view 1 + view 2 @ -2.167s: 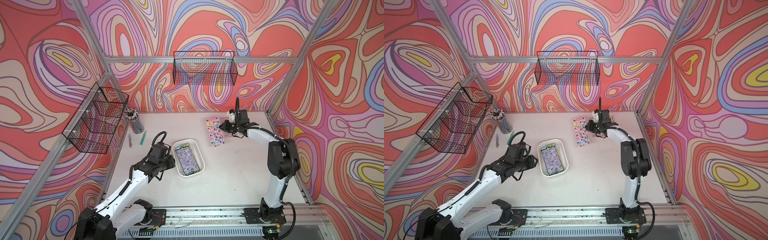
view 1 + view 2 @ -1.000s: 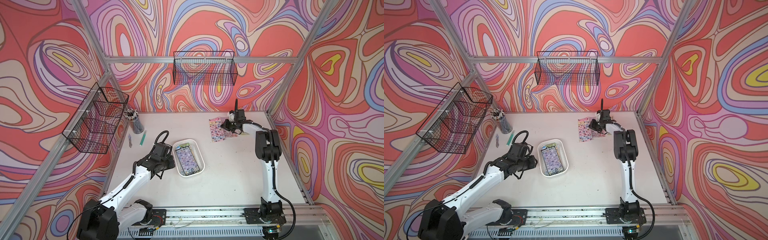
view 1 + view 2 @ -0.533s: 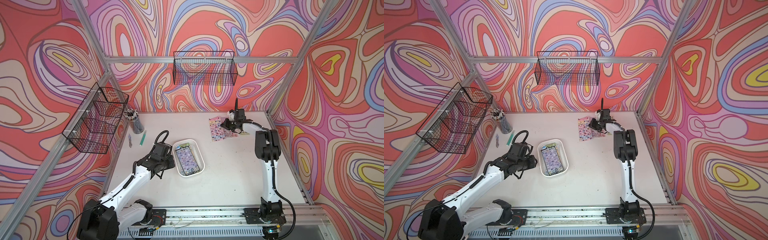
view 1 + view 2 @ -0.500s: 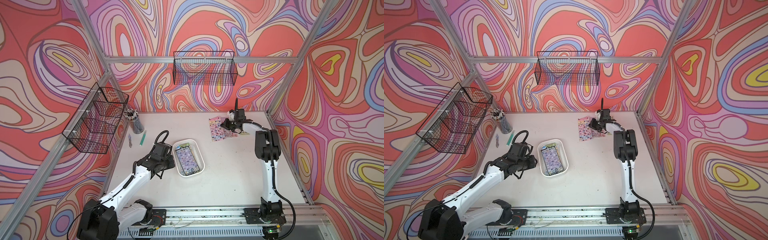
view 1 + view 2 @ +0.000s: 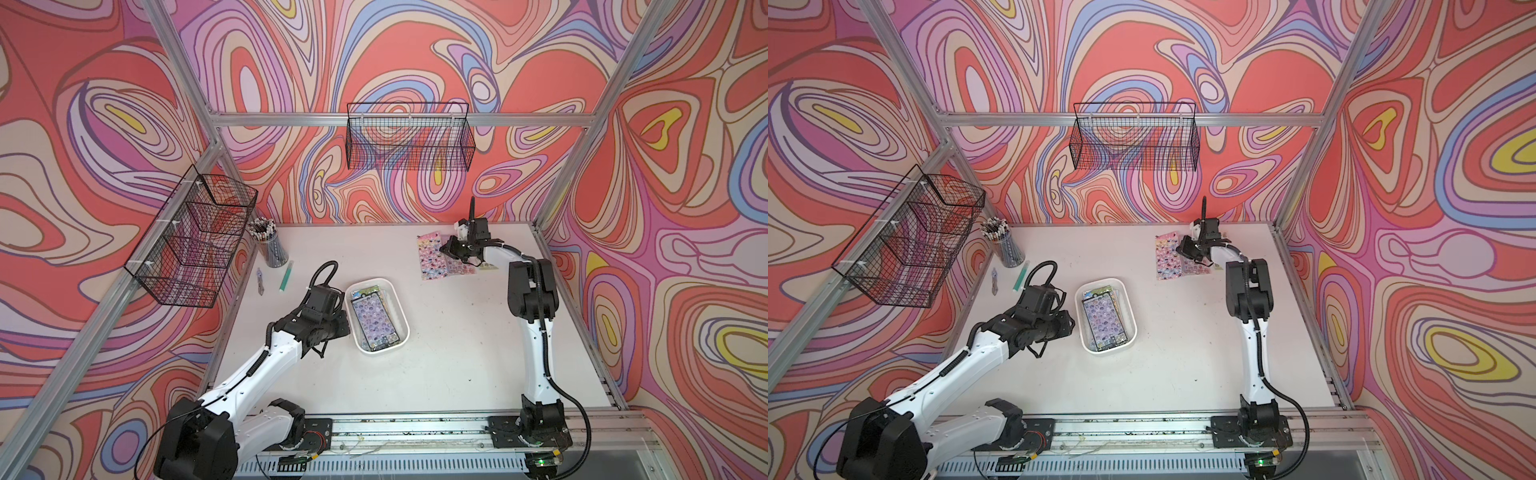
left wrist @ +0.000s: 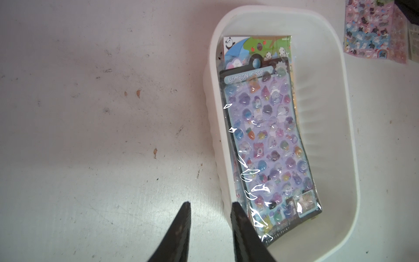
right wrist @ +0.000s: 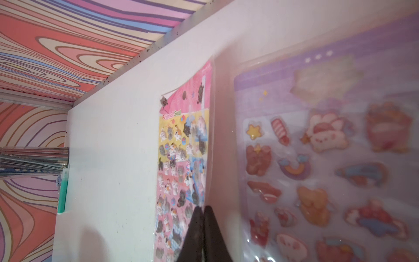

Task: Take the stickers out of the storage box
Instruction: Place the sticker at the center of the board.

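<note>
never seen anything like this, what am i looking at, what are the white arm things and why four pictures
These are two white robot arms fixed to a rail at the front edge of the table, each ending in a two-fingered gripper. Two pictures look down from above and are almost alike. The other two come from cameras on the wrists, looking along the black fingers. On the table sits a white storage box with stickers stacked in it; more sheets, among them a pink sheet, lie at the back right. A cup of pencils and a green pen sit at the back left. The left gripper has its jaws apart at the box's wall, gripping nothing as far as I can see. The right gripper is shut, seemingly pinching the clear edge of the pink sheet.
</note>
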Tool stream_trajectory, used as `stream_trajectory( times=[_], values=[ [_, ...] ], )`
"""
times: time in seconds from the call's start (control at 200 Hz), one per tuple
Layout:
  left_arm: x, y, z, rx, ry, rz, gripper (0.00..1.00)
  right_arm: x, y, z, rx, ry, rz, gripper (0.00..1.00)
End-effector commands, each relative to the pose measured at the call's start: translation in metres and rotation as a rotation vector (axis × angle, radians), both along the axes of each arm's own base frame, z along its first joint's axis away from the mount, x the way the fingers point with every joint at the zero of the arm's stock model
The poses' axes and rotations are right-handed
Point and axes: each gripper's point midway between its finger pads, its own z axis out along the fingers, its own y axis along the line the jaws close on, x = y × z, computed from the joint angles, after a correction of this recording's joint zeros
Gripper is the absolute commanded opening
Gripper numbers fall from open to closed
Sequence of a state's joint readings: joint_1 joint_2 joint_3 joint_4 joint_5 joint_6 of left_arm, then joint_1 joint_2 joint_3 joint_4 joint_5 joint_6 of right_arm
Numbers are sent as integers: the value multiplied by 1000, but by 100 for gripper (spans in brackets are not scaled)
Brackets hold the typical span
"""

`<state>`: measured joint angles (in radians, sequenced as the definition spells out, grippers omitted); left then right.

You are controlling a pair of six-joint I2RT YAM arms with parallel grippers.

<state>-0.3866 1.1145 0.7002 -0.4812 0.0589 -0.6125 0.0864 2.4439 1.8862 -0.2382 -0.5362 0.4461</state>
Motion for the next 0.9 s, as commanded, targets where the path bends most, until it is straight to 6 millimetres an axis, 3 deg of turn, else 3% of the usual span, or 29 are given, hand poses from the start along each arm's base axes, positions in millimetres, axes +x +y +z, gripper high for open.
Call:
stream_trajectory(
  times=[0.0,0.195,0.441,0.736,0.896],
  values=[
    [5,0,8,9,-26,-4,34,7,0,-3,3,-9,8,7],
    [5,-1,7,8,-25,-6,34,8,1,-3,1,-8,9,20],
    [6,-2,9,-1,-34,-8,34,10,-3,12,-21,-26,1,31],
    [6,-2,20,-26,-78,1,35,0,-12,45,-84,-69,2,44],
    [7,-3,31,-40,-104,0,37,-11,-14,83,-92,-117,1,46]
  ],
)
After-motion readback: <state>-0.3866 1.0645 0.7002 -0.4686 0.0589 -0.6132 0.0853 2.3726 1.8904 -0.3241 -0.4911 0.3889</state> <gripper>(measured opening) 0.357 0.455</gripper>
